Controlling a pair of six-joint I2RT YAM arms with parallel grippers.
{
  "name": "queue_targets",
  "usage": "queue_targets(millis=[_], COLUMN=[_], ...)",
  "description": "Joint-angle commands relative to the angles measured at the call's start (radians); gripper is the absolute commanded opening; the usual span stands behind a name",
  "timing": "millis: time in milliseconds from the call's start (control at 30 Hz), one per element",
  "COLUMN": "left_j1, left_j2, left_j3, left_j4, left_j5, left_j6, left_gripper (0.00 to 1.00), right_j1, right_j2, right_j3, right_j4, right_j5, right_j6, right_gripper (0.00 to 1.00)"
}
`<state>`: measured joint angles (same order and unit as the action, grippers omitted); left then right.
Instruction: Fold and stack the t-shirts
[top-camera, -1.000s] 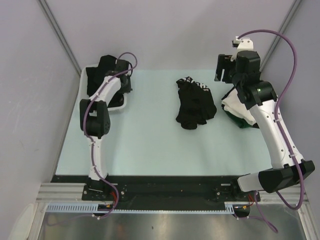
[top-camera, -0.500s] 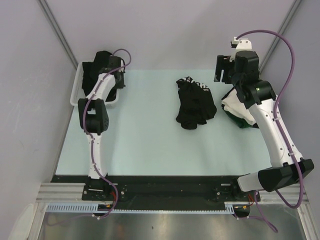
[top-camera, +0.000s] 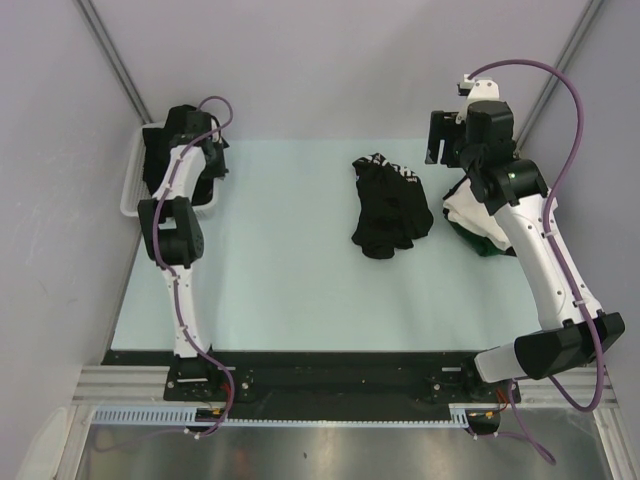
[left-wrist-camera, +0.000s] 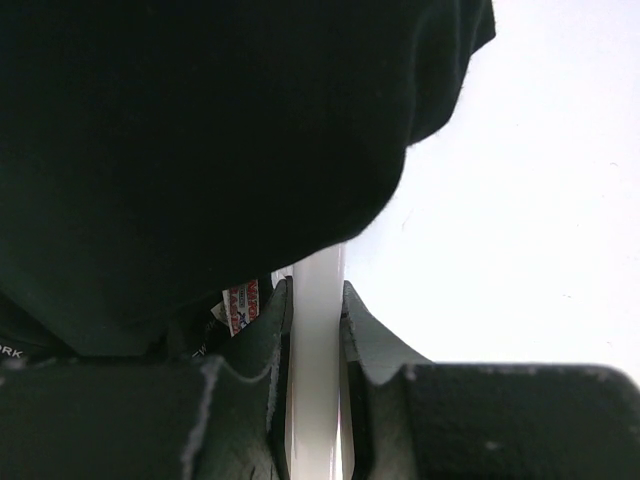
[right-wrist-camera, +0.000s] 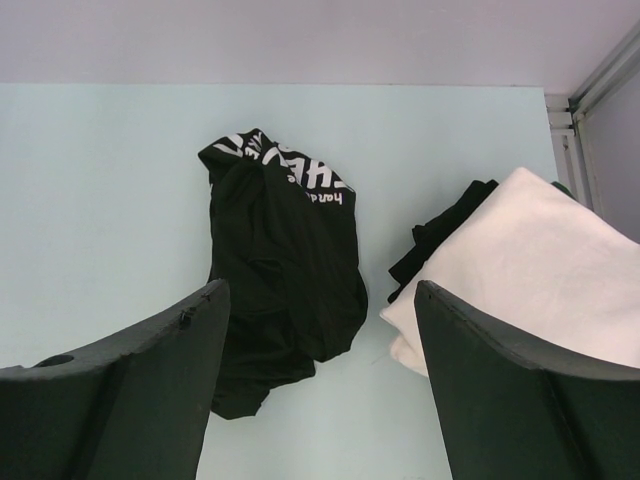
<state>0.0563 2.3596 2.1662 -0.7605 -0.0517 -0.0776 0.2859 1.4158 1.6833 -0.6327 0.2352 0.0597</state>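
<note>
Left tool (left-wrist-camera: 318, 330): closed on the thin upright wall of the white plastic basket (top-camera: 128, 192), one finger on each side and the wall pinched between them. The basket sits at the far left corner of the pale green counter (top-camera: 290, 290). A bundle of black cotton t-shirts (top-camera: 158, 165) lies in it. In the left wrist view this black fabric bulges over the pinched wall and fills most of the frame. A small red-and-white printed tag (left-wrist-camera: 240, 305) shows just beside one finger. Right tool (right-wrist-camera: 320, 295): fingers spread wide, nothing between them, held in the air over the far right part of the counter. Below it, seen between the fingers, lies the crumpled black t-shirt with white block lettering (right-wrist-camera: 285, 270). It is unfolded, about mid-counter toward the far edge, and well apart from the basket. To its right is a stack with the plain white folded t-shirt (right-wrist-camera: 520, 270) on top. A black garment edge (right-wrist-camera: 440, 235) sticks out from under the white one on the side facing the lettered shirt. In the overhead view, a dark green t-shirt (top-camera: 485, 248) shows under the stack's near edge. The stack is near the lettered shirt but does not touch it. In the overhead view the right arm crosses above part of the stack.
</note>
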Motion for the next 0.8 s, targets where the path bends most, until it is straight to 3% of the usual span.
queue_targets(millis=[0, 400, 567, 767], left_j1=[0.071, 0.097, 0.120, 0.157], left_j2=[0.098, 0.010, -0.033, -0.049], left_j3=[0.032, -0.032, -0.054, -0.049], left_j4=[-0.059, -0.115, -0.191, -0.247], left_j5=[-0.058, -0.417, -0.559, -0.560], left_j6=[-0.013, -0.100, -0.160, -0.172], left_gripper=[0.01, 0.09, 0.30, 0.47], right_j1=[-0.001, -0.001, -0.001, -0.001], right_j2=[-0.020, 0.009, 0.026, 0.032], right_j3=[0.027, 0.029, 0.035, 0.038], right_j4=[0.008, 0.018, 0.031, 0.044], right_j5=[0.012, -0.008, -0.022, -0.046], right_j6=[-0.008, 0.011, 0.029, 0.054], right_gripper=[0.80, 0.80, 0.81, 0.81])
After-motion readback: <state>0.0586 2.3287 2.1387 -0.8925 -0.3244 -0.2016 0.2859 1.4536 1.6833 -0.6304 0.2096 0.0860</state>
